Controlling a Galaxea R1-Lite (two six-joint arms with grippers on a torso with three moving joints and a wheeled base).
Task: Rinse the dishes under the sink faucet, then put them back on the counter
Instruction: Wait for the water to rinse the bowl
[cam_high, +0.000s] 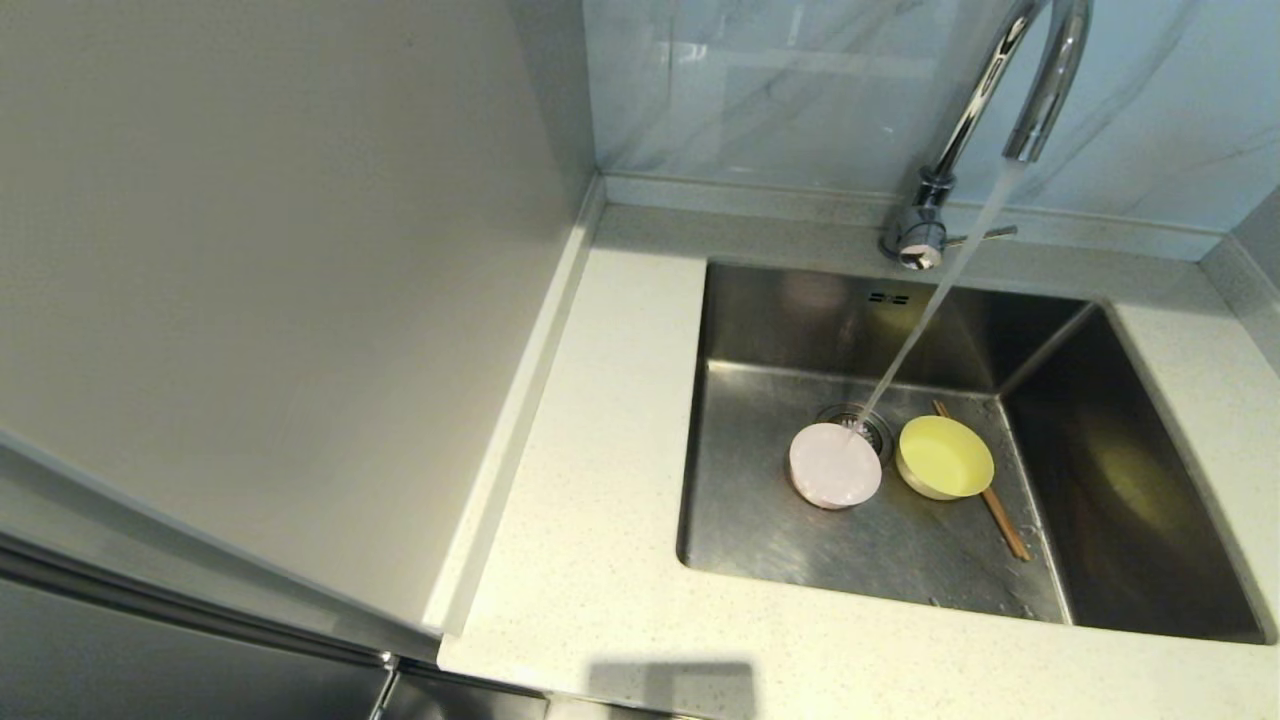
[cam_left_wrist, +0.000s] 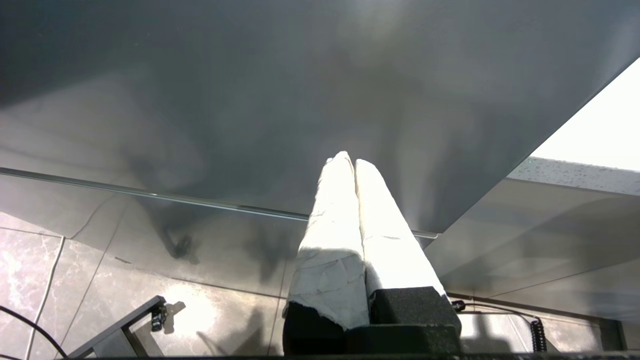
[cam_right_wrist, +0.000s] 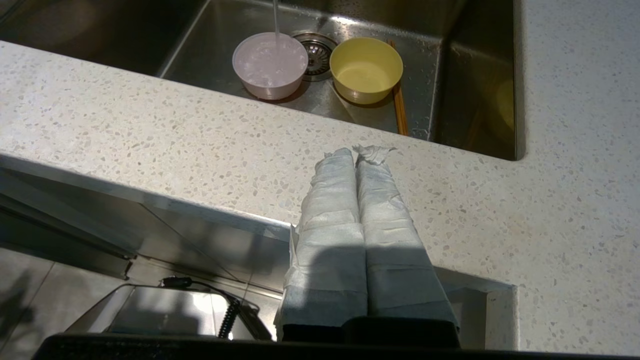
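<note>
Two bowls sit in your sink (cam_high: 760, 540), side by side by the drain (cam_right_wrist: 316, 48): the pink bowl (cam_high: 835, 465) under the running stream and brim-full, the yellow bowl (cam_high: 945, 457) just beside it. The chopsticks (cam_high: 1003, 520) lie on the basin floor behind the yellow bowl, which hides their middle. Your faucet (cam_high: 1000, 110) is cut off at the top of the head view, so you only see its spout end, base and lever. Neither arm shows from the head. Your right gripper (cam_right_wrist: 355, 150) hangs at the front edge of the counter (cam_high: 590, 560), wrapped fingers pressed together, empty. Your left gripper (cam_left_wrist: 348, 159) is parked low, facing a grey cabinet panel (cam_left_wrist: 250, 100), fingers also together, holding nothing.
</note>
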